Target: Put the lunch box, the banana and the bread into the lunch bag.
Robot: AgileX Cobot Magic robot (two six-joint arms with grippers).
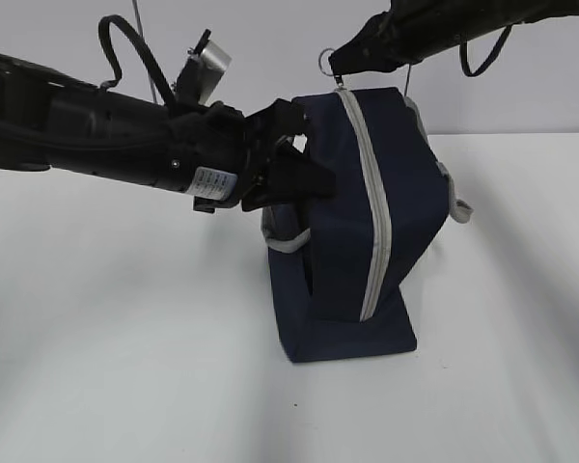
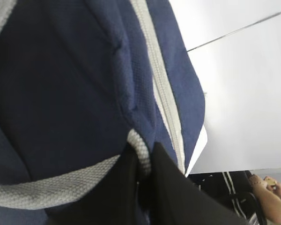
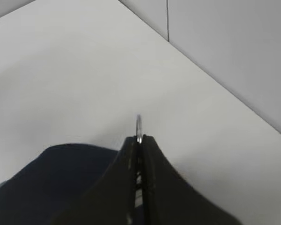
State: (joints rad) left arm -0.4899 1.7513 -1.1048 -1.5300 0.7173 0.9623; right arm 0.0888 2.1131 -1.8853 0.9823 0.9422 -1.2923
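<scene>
The navy lunch bag [image 1: 352,231] stands on the white table, its grey zipper [image 1: 374,207] running down the front and closed. My left gripper [image 1: 304,178] is shut on the bag's grey strap handle [image 2: 139,146] at its left side. My right gripper [image 1: 340,66] is shut on the zipper's ring pull [image 3: 138,125] at the bag's top; the ring sticks out past the fingertips [image 3: 147,143]. The bag also fills the left wrist view [image 2: 61,84] and shows in the right wrist view [image 3: 61,173]. The lunch box, the banana and the bread are out of view.
The white table [image 1: 125,367] spreads around the bag, with a pale wall behind. A second grey strap [image 1: 458,207] hangs on the bag's right side. A person's arm [image 2: 269,197] shows at the far lower right of the left wrist view.
</scene>
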